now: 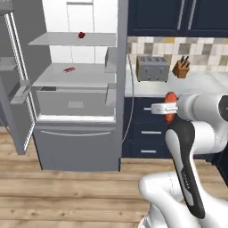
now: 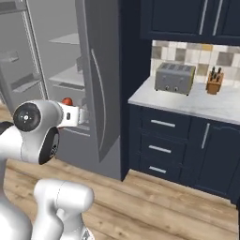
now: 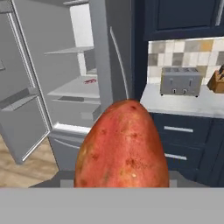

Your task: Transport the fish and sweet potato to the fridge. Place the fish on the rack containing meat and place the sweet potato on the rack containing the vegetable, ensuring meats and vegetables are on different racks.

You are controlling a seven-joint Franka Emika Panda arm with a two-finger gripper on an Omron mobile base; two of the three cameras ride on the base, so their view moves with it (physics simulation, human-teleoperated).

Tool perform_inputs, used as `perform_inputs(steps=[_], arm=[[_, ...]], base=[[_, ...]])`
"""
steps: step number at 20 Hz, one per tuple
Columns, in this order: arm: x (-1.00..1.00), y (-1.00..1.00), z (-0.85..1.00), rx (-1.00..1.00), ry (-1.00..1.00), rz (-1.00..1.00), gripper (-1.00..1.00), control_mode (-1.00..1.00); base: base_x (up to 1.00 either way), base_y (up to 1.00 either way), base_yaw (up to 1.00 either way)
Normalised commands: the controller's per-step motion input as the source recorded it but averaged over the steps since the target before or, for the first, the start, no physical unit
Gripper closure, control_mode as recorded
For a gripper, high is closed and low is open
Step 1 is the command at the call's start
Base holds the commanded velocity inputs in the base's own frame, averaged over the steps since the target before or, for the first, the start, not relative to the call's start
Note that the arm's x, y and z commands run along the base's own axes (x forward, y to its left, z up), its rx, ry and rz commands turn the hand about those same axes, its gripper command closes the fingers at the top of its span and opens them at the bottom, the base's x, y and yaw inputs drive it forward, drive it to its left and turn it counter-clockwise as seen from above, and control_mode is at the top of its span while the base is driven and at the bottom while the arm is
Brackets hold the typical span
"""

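One sweet potato (image 3: 122,146) sits gripped in the hand (image 1: 170,107), facing the open fridge (image 1: 75,89).

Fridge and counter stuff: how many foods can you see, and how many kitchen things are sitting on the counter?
Foods: 3 (sweet potato, deep-red vegetable on the upper rack, meat on the rack below)
Counter things: 2 (toaster, knife block)
Total: 5

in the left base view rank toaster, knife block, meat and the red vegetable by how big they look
1. toaster
2. knife block
3. meat and vegetable: both tiny specks deep in the fridge, too alike to rank.
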Motion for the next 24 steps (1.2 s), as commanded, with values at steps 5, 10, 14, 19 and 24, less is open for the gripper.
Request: perform_inputs(steps=[5,10,14,19,24], arm=[[0.0,0.0,0.0,0.0,0.0,0.0,1.0,1.0],[0.0,0.0,0.0,0.0,0.0,0.0,1.0,1.0],[0.0,0.0,0.0,0.0,0.0,0.0,1.0,1.0],[0.0,0.0,0.0,0.0,0.0,0.0,1.0,1.0],[0.0,0.0,0.0,0.0,0.0,0.0,1.0,1.0]], base=[[0.1,1.0,-0.11],[0.52,0.94,-0.44],[0.94,0.89,-0.51],[0.93,0.4,-0.17],[1.0,0.32,0.03]])
